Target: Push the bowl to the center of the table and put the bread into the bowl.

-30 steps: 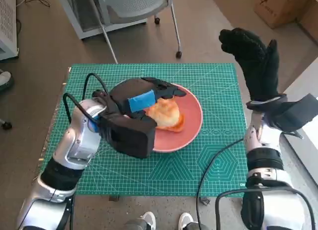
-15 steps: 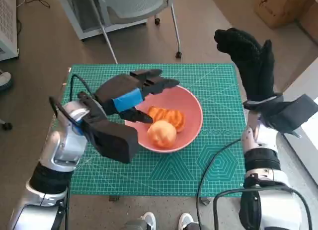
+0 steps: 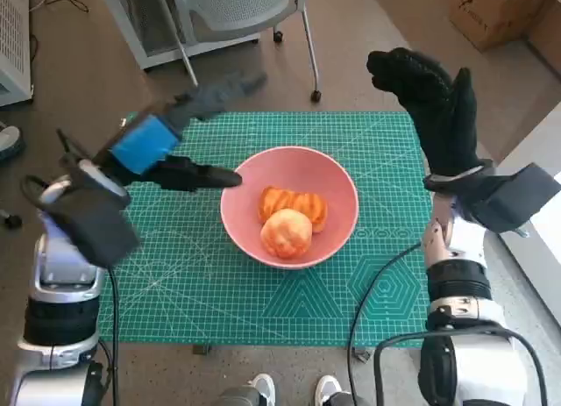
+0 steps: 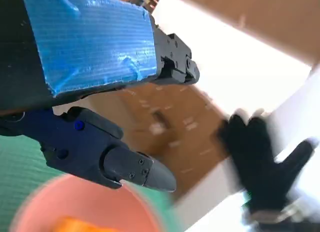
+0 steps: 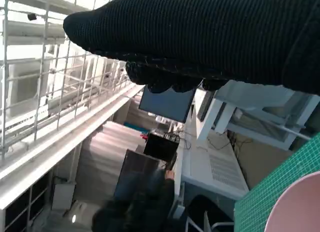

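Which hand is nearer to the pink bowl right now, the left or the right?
Left. The left hand hovers open beside the pink bowl, its fingertips just short of the rim. The right hand is raised by the table's far right corner, farther off.

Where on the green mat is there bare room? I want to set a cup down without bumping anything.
Bare green cutting mat lies along the near edge below the pink bowl, and in the strip right of it. The middle is crowded by the bowl holding two pieces of bread. The left robot hand hangs over the far-left corner.
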You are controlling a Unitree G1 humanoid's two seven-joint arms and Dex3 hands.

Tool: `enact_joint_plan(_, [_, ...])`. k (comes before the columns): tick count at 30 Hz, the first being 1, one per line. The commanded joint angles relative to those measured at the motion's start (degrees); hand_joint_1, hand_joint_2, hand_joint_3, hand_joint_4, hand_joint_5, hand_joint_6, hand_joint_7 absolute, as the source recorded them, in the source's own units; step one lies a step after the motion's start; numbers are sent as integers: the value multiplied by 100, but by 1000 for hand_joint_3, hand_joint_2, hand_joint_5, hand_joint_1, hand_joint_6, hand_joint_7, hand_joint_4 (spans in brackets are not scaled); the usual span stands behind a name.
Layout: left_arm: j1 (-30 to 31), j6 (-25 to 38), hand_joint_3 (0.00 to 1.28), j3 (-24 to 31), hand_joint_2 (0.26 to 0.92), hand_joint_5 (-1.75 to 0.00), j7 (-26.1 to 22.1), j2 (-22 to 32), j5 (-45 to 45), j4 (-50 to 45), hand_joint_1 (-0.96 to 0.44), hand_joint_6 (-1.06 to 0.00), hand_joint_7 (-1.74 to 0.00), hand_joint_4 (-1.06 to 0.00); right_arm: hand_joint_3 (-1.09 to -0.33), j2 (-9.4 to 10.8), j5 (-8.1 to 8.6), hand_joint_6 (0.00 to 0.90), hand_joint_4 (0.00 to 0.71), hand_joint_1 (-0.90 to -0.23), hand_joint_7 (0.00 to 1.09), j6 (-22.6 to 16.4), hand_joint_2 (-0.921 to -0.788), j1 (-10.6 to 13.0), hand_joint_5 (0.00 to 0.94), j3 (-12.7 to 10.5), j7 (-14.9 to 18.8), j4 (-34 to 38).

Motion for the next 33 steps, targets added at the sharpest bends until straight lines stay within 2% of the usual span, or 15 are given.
enact_joint_plan(1, [70, 390, 176, 360, 917, -1, 83, -194, -698, -68, -573, -79, -313, -113, -631, 38, 47, 347, 219, -666, 3, 132, -921, 25, 1, 15, 66, -2])
enact_joint_plan(4, [137, 489, 192, 539, 919, 0, 202, -340, -1014, -99, -581, -25, -405, -100, -631, 46, 38, 347, 219, -661, 3, 148, -921, -25, 1, 21, 52, 4])
enact_joint_plan(9, [213, 481, 197, 652, 920, -2, 376, -443, -1166, -87, -585, -3, -470, -98, -634, 68, 25, 347, 219, -660, 3, 184, -921, -87, 1, 41, 40, -7])
enact_joint_plan(17, [200, 271, 220, 673, 921, -6, 403, -410, -1123, 88, -601, 1, -510, -106, -629, 119, -27, 345, 217, -668, 1, 184, -921, -111, 0, 102, -3, -34])
enact_joint_plan(26, [69, 302, 243, 652, 921, -4, 492, -424, -1125, 153, -618, 1, -520, -103, -635, 71, -108, 343, 215, -684, 0, 208, -921, -128, 0, 163, -70, -64])
enact_joint_plan(33, [-54, 310, 250, 663, 921, -9, 505, -440, -1198, 255, -627, 1, -534, -114, -635, 25, -106, 344, 214, -695, 1, 269, -921, -146, 0, 187, -110, -74])
